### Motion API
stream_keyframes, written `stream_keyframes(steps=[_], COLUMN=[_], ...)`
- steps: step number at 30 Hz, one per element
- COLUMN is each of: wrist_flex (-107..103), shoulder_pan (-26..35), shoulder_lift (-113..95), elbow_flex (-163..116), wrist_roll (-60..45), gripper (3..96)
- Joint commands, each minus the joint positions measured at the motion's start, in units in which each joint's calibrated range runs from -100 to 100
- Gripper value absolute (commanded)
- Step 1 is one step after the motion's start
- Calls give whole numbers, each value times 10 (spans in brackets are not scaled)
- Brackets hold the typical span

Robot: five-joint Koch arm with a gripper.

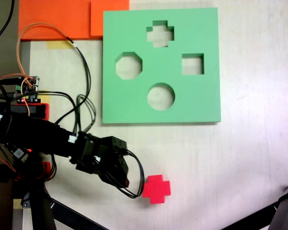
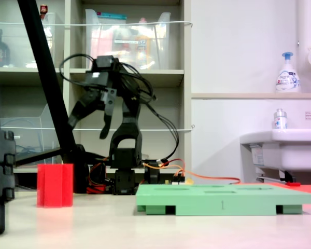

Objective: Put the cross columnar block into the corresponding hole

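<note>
An orange foam sheet [image 1: 57, 19] lies at the bench's [image 1: 259, 158] far left corner in the first exterior view; in the second exterior view a soap dispenser [image 2: 287, 72] stands on a ledge above a white sink [image 2: 285, 150]; shelves [image 2: 135, 78] hold clear bins [image 2: 129, 33].

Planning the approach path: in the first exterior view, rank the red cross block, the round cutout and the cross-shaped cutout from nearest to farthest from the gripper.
1. Red cross block, just right of the gripper, on the table.
2. Round cutout, lower part of the green board.
3. Cross-shaped cutout, at the board's top edge, farthest.
</note>
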Motion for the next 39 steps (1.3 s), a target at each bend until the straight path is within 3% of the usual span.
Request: stream_keyframes(steps=[1, 4, 8, 12, 27, 32, 35, 39], wrist_flex=[-12, -11, -10, -4, 54, 52, 42, 22], shoulder_pan=[-5, -5, -17, -25, -26, -26, -25, -25], shoulder_lift=[41, 96, 196, 328, 633, 681, 693, 698], elbow_flex=[50, 83, 106, 148, 266, 266, 265, 265], wrist_roll=[-21, -18, -15, -15, -2, -2, -2, -2], gripper=[585, 707, 746, 894, 891, 856, 653, 526])
